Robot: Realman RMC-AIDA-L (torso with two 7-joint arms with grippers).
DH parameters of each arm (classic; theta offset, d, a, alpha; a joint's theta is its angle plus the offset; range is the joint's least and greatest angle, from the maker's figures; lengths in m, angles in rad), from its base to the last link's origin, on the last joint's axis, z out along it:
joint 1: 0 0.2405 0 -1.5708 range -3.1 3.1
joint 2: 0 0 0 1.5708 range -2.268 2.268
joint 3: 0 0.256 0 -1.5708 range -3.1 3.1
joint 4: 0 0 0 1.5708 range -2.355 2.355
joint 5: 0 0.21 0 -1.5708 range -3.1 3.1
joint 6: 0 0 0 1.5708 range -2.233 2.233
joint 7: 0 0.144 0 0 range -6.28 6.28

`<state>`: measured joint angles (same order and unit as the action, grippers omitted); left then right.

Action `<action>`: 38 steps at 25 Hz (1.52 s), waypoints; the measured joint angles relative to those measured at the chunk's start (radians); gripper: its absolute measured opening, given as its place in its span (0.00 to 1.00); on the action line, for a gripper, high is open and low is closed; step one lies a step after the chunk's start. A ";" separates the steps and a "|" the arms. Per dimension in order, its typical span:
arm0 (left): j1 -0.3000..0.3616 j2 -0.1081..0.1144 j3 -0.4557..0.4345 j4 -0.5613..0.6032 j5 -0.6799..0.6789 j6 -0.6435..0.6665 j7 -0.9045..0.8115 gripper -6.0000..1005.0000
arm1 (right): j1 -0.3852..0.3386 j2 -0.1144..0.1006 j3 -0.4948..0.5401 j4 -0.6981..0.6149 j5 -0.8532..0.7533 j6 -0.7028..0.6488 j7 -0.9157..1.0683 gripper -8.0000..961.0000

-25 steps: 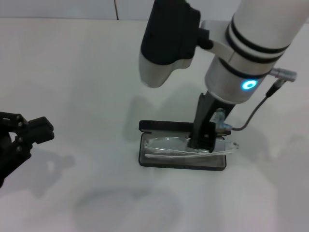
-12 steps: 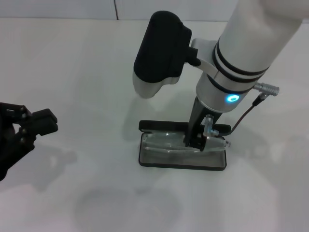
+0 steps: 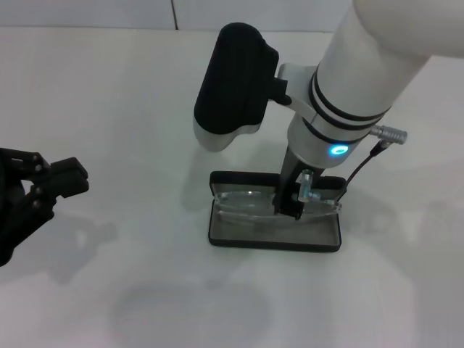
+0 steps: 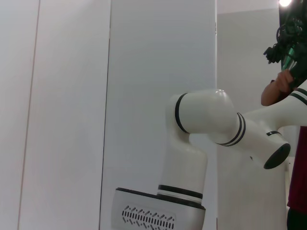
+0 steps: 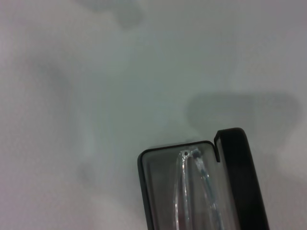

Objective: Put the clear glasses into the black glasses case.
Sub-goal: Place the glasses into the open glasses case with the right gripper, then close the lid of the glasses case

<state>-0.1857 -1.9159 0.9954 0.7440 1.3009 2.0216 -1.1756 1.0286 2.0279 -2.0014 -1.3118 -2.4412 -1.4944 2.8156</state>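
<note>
Head view: the white desk (image 3: 109,109) carries everything, and the right arm reaches in from the far right, its tool (image 3: 293,201) pointing down into the middle of the scene. The left tool (image 3: 43,190) sits at the left edge, well apart from the work and seemingly idle — its fingers are nearly shut, holding nothing.

The black glasses case (image 3: 274,240) lies open near the centre of the desk, its long axis running left to right, the lid standing along the far side and the grey tray toward the near side. The clear glasses (image 3: 246,206) are held over the tray's far edge along that same axis, with one end at the right reaching the case's right rim. The right wrist view shows one end of the case with a clear arm of the glasses held above it.

The right tool is directly over the glasses, right of the case's middle, and its fingers look clamped on the frame there, though the clear plastic makes the contact hard to read. The glasses appear not yet seated, so the coming move turns on one relation — the frame lies directly beneath the tool and parallel to the tray, but it must first move nearer and down into the tray before a release. The right arm is by far the nearer.
</note>
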 joint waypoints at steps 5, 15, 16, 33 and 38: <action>0.000 -0.001 -0.002 0.000 0.000 -0.001 0.000 0.08 | 0.001 0.000 -0.011 0.002 0.000 0.007 -0.003 0.10; -0.010 -0.011 -0.047 -0.011 0.028 -0.001 0.001 0.08 | 0.001 0.000 -0.013 0.013 -0.001 0.009 -0.008 0.11; -0.010 -0.011 -0.047 -0.011 0.029 -0.001 0.001 0.08 | 0.002 0.000 -0.013 0.015 -0.001 0.009 -0.008 0.11; -0.005 -0.007 -0.047 -0.009 0.024 0.005 0.000 0.08 | -0.019 0.000 -0.014 -0.036 0.007 0.012 -0.012 0.12; -0.002 0.001 -0.050 -0.002 -0.001 0.007 -0.010 0.08 | -0.083 0.000 0.006 -0.113 0.007 0.005 -0.027 0.12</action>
<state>-0.1873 -1.9152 0.9451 0.7417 1.2998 2.0285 -1.1856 0.9452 2.0278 -1.9956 -1.4248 -2.4344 -1.4893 2.7885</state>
